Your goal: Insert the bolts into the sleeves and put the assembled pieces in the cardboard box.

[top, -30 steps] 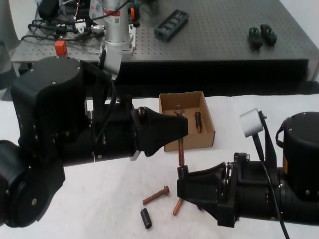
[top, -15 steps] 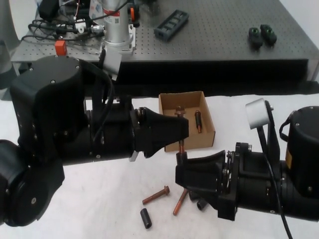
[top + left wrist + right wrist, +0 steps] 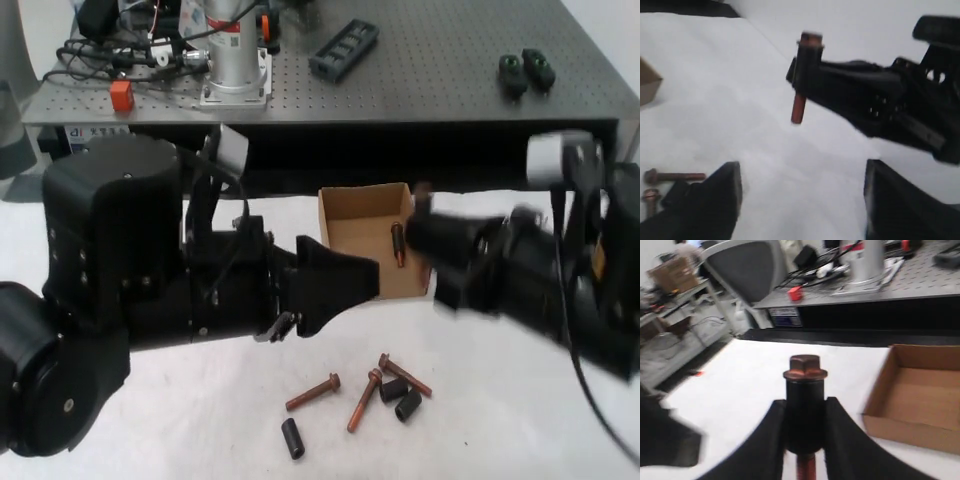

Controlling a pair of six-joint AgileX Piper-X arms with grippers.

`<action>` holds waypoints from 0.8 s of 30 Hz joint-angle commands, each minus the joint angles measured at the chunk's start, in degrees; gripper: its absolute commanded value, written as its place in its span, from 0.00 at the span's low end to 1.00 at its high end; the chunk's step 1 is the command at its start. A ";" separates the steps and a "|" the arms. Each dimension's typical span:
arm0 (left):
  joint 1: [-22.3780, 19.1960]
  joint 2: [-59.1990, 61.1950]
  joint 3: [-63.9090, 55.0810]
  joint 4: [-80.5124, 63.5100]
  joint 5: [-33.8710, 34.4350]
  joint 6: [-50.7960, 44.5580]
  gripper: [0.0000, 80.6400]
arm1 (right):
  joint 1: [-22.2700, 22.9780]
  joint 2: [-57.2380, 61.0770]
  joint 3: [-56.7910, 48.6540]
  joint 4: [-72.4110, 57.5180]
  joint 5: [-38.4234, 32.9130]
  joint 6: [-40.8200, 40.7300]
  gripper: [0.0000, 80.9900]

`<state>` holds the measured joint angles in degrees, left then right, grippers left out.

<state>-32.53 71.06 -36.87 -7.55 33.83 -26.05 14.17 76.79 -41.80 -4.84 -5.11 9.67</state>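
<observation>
Over the right side of the white cloth, the right arm comes in from the right edge of the high view, its wrist raised and its nose turned toward the cardboard box, close beside the box's right wall. The right gripper is pinched on a black sleeve, one finger pressed to each side of it. From the left wrist view the piece hangs upright, off the cloth.

The left arm lies low across the left half of the bench, stretched toward the box, with its tip overlapping the middle of the box's near wall in the high view. The left gripper is spread wide and holds nothing; cloth shows between its two fingers.

The held piece is a copper-coloured bolt pushed through the sleeve. Its hexagonal flanged head sits against the sleeve's top end, and a length of bare shank sticks out below.

Inside the box one assembled piece lies near the right wall. On the cloth in front of the box lie three loose bolts and three loose sleeves; two of those sleeves lie touching or nearly so, beside the rightmost bolt.
</observation>
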 commanded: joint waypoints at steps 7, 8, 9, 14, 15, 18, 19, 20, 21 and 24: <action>-0.16 -0.31 -0.19 23.34 -14.66 15.10 0.61 | -0.73 16.25 -16.11 10.52 3.42 -4.98 0.05; -0.16 -0.31 -0.19 24.78 -16.11 15.71 0.61 | -0.73 19.83 -19.95 13.08 4.55 -6.01 0.05; -0.16 -0.31 -0.19 26.12 -17.28 16.12 0.61 | -0.73 23.22 -23.73 15.52 5.55 -6.38 0.05; -0.16 -0.31 -0.19 27.57 -18.67 16.27 0.61 | -0.73 37.21 -38.73 24.57 7.53 -5.78 0.05; -0.16 -0.31 -0.19 27.57 -18.67 16.27 0.61 | -0.73 39.35 -41.00 26.04 8.08 -5.78 0.05; -0.16 -0.31 -0.19 27.57 -18.67 16.27 0.61 | -0.73 43.68 -45.54 29.51 8.92 -5.78 0.05; -0.16 -0.31 -0.19 27.57 -18.67 16.27 0.61 | -0.73 44.65 -46.56 30.46 9.37 -5.37 0.05; -0.16 -0.31 -0.19 27.57 -18.67 16.27 0.61 | -0.73 45.25 -47.14 31.18 9.63 -5.37 0.05; -0.16 -0.31 -0.19 27.57 -18.67 16.27 0.61 | -0.73 45.72 -47.36 31.96 9.63 -5.38 0.05; -0.16 -0.31 -0.19 27.57 -18.67 16.27 0.61 | -0.73 45.94 -47.35 32.67 9.40 -5.38 0.03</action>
<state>-32.53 71.06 -36.87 19.85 15.69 -10.35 13.72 123.15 -87.67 27.52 4.23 4.20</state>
